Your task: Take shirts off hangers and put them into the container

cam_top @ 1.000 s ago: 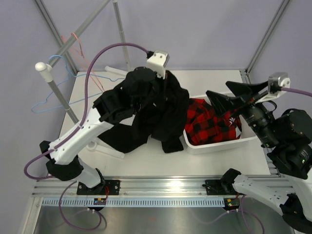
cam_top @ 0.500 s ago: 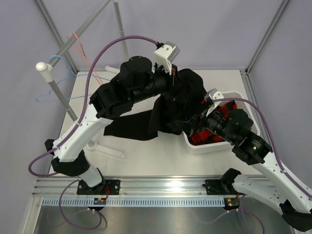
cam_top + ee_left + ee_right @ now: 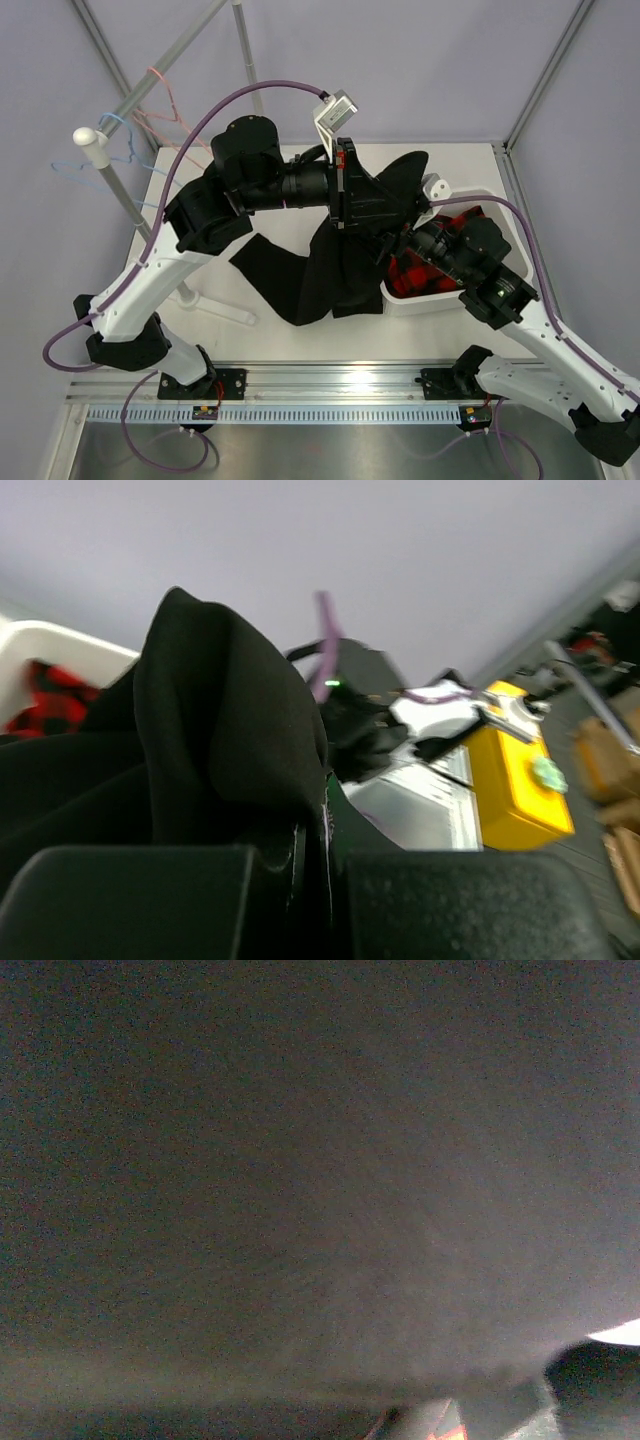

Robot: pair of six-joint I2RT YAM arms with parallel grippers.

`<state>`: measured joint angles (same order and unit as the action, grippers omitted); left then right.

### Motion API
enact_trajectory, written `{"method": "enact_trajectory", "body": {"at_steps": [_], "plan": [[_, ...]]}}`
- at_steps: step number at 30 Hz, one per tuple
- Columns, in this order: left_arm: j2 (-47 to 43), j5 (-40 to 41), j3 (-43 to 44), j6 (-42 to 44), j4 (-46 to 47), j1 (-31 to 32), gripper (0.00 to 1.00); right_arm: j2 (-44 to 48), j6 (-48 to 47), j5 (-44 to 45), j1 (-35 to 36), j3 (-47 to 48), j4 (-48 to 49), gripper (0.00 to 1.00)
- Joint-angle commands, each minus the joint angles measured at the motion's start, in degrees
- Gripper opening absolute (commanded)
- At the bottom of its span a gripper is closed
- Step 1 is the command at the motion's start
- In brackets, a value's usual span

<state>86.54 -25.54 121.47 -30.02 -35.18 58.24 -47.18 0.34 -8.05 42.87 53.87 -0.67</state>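
As left gripper (image 3: 314, 852) clamps it: plain black fabric shirt (image 3: 340, 272), now nearer white plastic basket (image 3: 425, 299)
Right gripper (image 3: 400, 248): moved under shirt, state untellable

A plain black shirt (image 3: 330, 270) hangs lifted and bunched at its top, its folds and one sleeve draping down just beside the left end of the container (image 3: 430, 302), a white rectangular laundry basket with rounded corners. The red-and-black plaid shirt (image 3: 408, 274) lies crumpled inside that basket, partly hidden behind the black fabric. At the rear left, the light blue hanger (image 3: 118, 125) and the pink hanger (image 3: 160, 82), both thin wire, hang bare, well apart from the basket.
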Motion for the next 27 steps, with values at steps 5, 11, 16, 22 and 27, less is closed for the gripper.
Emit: {"method": "enact_trajectory", "body": {"at_steps": [5,11,16,22,27], "plan": [[0.82,-18.40,-0.44,-10.93,18.82,-0.14,0.00,-2.57,1.50,-6.88,0.11,0.10,10.16,0.23],[-1.02,-11.92,1.31,-5.50,11.82,-2.25,0.49,-1.25,2.83,-3.82,0.19,1.85,7.09,0.00],[-7.25,15.62,3.77,7.14,-2.84,-3.39,0.97,-0.37,0.11,7.49,0.19,5.36,-1.33,0.00],[-19.20,29.39,-10.67,9.72,-2.62,-3.39,0.99,-3.00,-8.68,24.10,0.19,14.67,-3.47,0.00],[-27.28,28.88,-27.75,6.91,0.37,-3.31,0.94,-7.83,-20.80,33.44,-0.24,28.36,-0.05,0.00]]}}
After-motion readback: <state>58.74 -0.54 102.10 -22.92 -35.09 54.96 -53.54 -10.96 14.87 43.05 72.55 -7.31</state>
